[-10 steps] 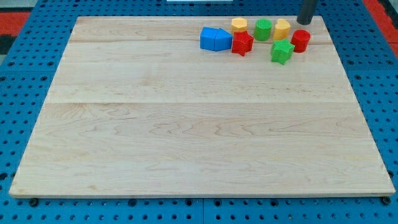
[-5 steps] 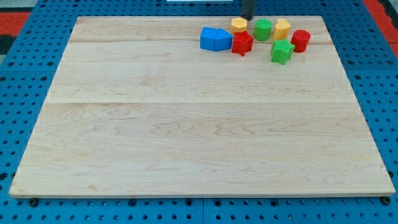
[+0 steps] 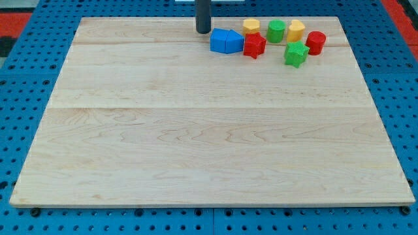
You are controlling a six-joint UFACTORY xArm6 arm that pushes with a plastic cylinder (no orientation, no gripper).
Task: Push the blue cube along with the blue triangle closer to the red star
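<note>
The blue cube (image 3: 219, 40) sits near the view's top on the wooden board (image 3: 196, 130). The blue triangle (image 3: 234, 42) touches its right side. The red star (image 3: 254, 45) touches the triangle's right side. My tip (image 3: 203, 31) stands just to the upper left of the blue cube, very close to it; I cannot tell whether it touches.
Behind the red star lies a yellow block; to the right of the star lie a green cylinder (image 3: 276, 31), another yellow block (image 3: 296, 30), a red cylinder (image 3: 315, 42) and a green star (image 3: 296, 54). The board's top edge is just behind my tip.
My tip has moved left along the board's top edge, from the far right past the blocks to beside the blue cube. No block has moved.
</note>
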